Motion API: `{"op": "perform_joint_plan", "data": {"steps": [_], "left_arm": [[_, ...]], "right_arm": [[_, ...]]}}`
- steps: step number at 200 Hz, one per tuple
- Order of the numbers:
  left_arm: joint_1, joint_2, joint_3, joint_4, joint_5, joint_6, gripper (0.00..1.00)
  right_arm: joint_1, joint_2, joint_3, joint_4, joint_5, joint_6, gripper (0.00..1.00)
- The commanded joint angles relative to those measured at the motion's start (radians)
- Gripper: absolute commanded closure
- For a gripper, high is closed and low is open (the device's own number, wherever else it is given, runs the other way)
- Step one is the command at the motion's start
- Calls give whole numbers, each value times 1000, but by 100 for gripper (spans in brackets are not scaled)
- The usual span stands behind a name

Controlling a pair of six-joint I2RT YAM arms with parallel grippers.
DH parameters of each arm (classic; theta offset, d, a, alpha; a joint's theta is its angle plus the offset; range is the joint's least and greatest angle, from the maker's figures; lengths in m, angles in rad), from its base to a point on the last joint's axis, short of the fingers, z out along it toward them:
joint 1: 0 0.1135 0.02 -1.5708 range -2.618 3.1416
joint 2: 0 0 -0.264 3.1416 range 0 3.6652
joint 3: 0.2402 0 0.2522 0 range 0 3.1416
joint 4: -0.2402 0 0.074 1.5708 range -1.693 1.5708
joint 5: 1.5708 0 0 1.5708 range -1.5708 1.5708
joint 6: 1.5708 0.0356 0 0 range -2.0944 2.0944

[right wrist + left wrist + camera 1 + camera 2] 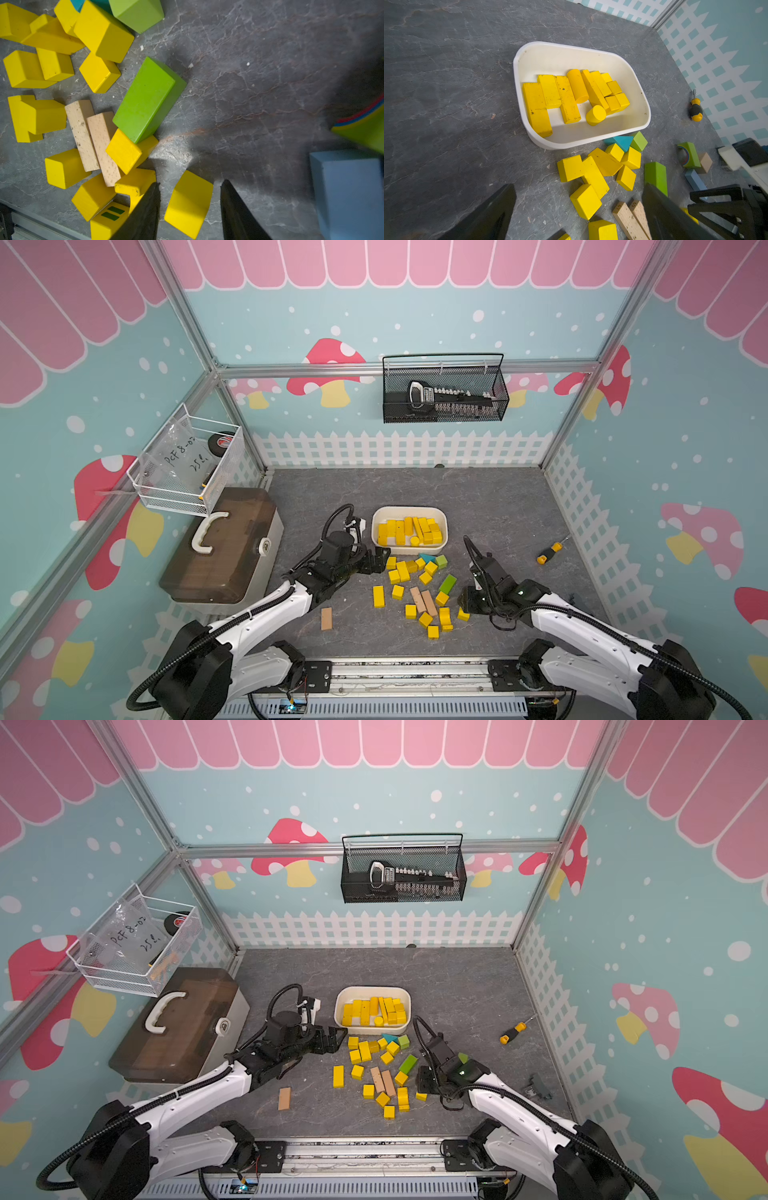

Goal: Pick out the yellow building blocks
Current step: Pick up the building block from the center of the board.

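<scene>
My right end effector [190, 184] stands apart, its 2 fingers straddling 1 yellow block [189, 203] on the tabletop [270, 83], with a sliver of gap on each side. I'd sink lower, square to its flat faces, then close without nudging the neighbouring yellow piece [135, 182] just outside 1 finger. My left end effector [383, 561] is wide apart and empty. The white bin [409, 510] lies just ahead of it.
</scene>
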Motion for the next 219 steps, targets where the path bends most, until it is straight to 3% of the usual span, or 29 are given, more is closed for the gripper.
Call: {"op": "perform_joint_plan", "data": {"steps": [1,98,158,219], "left_arm": [[6,-4,21,1,12,-16,1],[13,-17,8,8,16,-19,1],[18,-26,2,12,21,-22,1],[22,-46,-11,17,25,-23,1]], "right_arm": [[12,-1,2,-54,-6,45,53],[30,43,36,-82,-84,59,57],[31,72,56,-76,-53,40,66],[30,151,123,-77,3,-42,67]]}}
